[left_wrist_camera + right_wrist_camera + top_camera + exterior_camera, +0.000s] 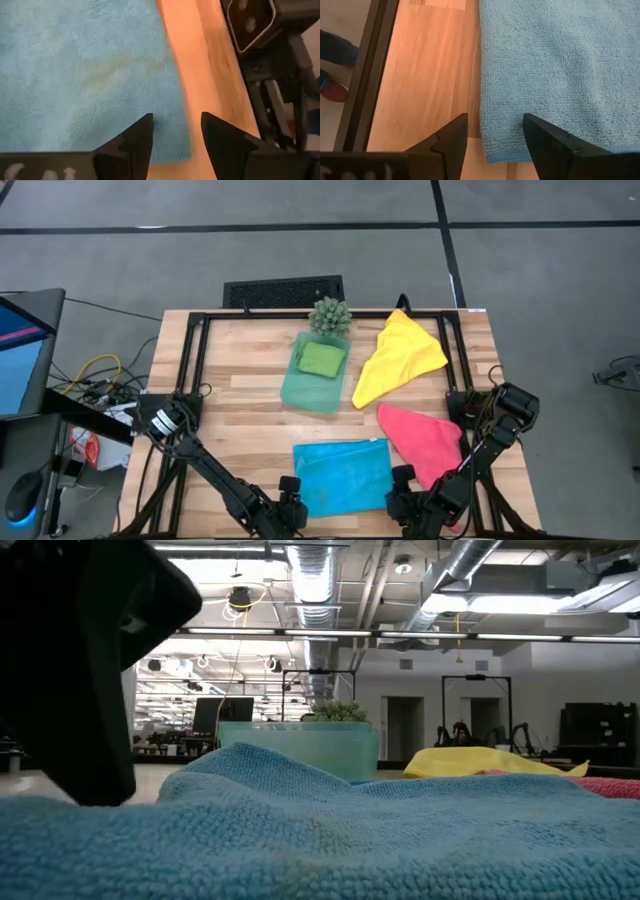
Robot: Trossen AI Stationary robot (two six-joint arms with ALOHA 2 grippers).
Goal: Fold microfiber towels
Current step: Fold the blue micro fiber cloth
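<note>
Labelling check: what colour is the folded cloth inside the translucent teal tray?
Lime green; clearest in the high view.

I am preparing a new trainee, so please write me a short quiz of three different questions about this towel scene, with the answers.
1. True or false: the green towel lies folded in the teal tray.
2. Multiple choice: which towel lies spread flat at the near edge of the table, between both grippers? A) yellow towel B) blue towel C) pink towel
3. Short answer: how do the fingers of the left gripper and the right gripper stand at the blue towel's corners?

Key
1. True.
2. B. The yellow towel and the pink towel lie crumpled farther right.
3. Open, with a near corner of the towel between them, not yet closed.
</note>
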